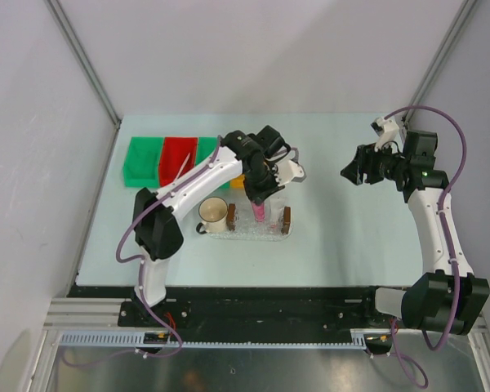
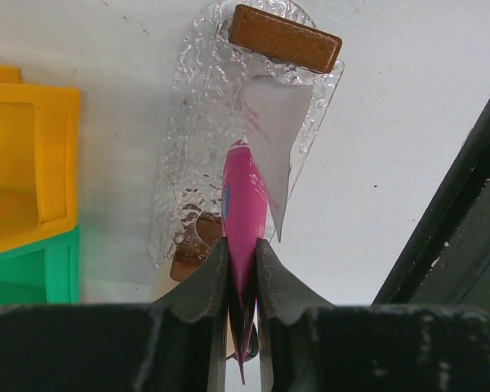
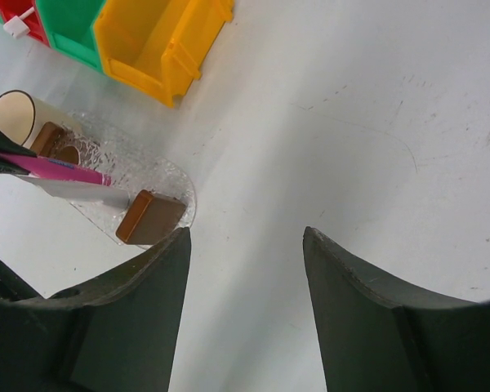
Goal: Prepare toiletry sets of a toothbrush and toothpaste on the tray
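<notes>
1. The left fingers [image 2: 243, 249] are clenching the toothpaste [image 2: 245, 204] near one end. They are holding the pink tube over the tray [image 2: 188, 163], between its brown blocks [image 2: 286, 37].
2. The right fingers [image 3: 245, 269] are standing released, gripping nothing, over bare desk [image 3: 376, 122] well apart from the tray.
3. As I am judging it, the soft tube may be bending in the grip. If it is let go while tilted, it could be tipping over the low rim onto the desk or landing across a block.
4. The cup [image 1: 212, 214] is sitting on the tray. The left arm could be nudging it, or the light tray, when pulling away.
5. No view is showing whether the tube's far end is touching the tray floor.
6. A pale translucent shape [image 2: 273, 131] beside the tube is hard to read.
7. No toothbrush is showing plainly on the tray. A slim white piece [image 1: 184, 167] is poking from the red bin [image 1: 178, 140], too small to name.
</notes>
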Controlling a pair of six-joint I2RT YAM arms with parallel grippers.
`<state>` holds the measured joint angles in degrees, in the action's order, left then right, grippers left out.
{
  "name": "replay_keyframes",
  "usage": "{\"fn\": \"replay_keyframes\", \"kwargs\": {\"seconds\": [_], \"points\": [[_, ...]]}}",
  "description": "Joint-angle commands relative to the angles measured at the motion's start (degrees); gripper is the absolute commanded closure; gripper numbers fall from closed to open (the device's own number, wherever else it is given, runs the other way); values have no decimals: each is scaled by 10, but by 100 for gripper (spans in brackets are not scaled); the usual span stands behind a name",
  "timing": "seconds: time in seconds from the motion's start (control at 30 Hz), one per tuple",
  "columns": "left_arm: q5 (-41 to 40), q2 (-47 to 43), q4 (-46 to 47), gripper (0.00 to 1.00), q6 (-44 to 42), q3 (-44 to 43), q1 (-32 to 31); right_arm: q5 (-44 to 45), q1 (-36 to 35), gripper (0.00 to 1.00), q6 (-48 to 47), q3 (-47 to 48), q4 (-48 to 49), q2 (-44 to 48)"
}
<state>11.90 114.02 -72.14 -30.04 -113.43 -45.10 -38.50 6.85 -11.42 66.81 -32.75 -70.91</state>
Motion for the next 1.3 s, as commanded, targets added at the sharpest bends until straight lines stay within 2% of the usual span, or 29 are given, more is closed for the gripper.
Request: {"fn": "replay_keyframes", "kwargs": {"seconds": [0.0, 0.5, 0.83, 1.27], "points": [[7, 12, -8, 100, -11, -31, -7, -15, 4, 38, 0, 0, 8, 20], [-3, 34, -7, 97, -7, -32, -10, -22, 10, 38, -2, -1, 6, 19], [-4, 31, -7, 78, -5, -27, -16, -23, 12, 38, -2, -4, 8, 20], [-5, 26, -7, 70, -5, -23, -17, -25, 14, 38, -1, -6, 8, 20]]}}
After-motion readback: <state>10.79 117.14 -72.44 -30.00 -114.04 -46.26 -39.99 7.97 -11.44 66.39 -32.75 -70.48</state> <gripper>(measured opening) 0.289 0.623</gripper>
